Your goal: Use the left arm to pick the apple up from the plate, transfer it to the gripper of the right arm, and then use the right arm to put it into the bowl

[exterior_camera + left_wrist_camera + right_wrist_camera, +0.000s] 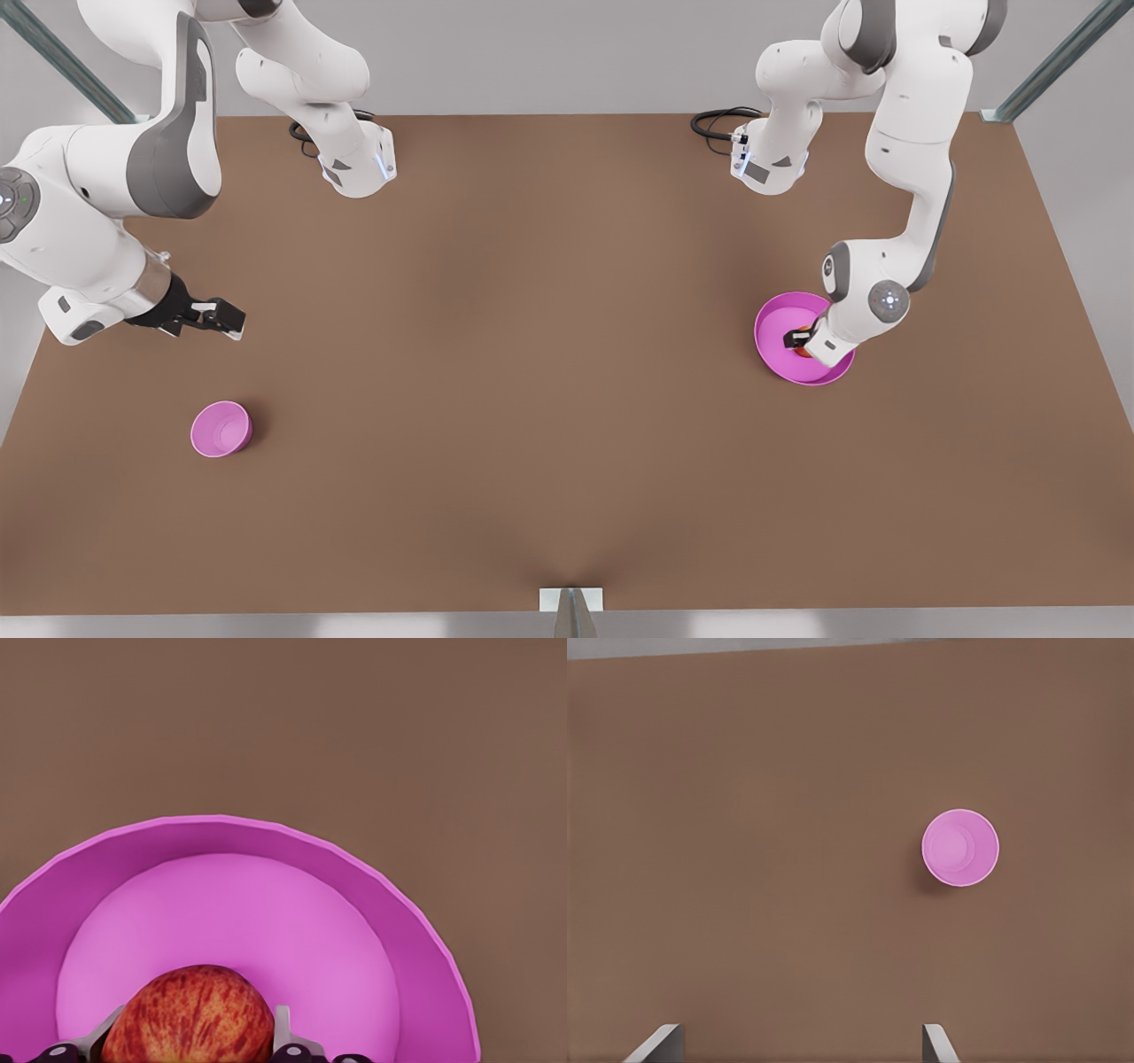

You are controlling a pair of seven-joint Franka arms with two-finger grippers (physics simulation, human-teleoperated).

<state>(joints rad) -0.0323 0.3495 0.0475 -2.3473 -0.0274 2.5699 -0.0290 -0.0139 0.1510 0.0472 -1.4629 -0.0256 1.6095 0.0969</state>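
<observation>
The red, yellow-streaked apple (188, 1019) rests in the wide magenta plate (230, 904) at the front view's right. My left gripper (193, 1038) reaches down into the plate (778, 326), its two fingers (282, 1028) pressed against the apple's sides, shut on it. In the front view only a sliver of the apple (801, 349) shows beside the left gripper (797, 339). My right gripper (217, 315) waits at the front view's left, open with nothing between its fingertips (935, 1043), above and behind the small pink bowl (221, 429), which is empty (960, 847).
Both arm bases (354, 164) (769, 164) stand at the far edge of the brown table, with black cables beside them. A small bracket (571, 600) sits at the middle of the near edge. Wide bare tabletop lies between plate and bowl.
</observation>
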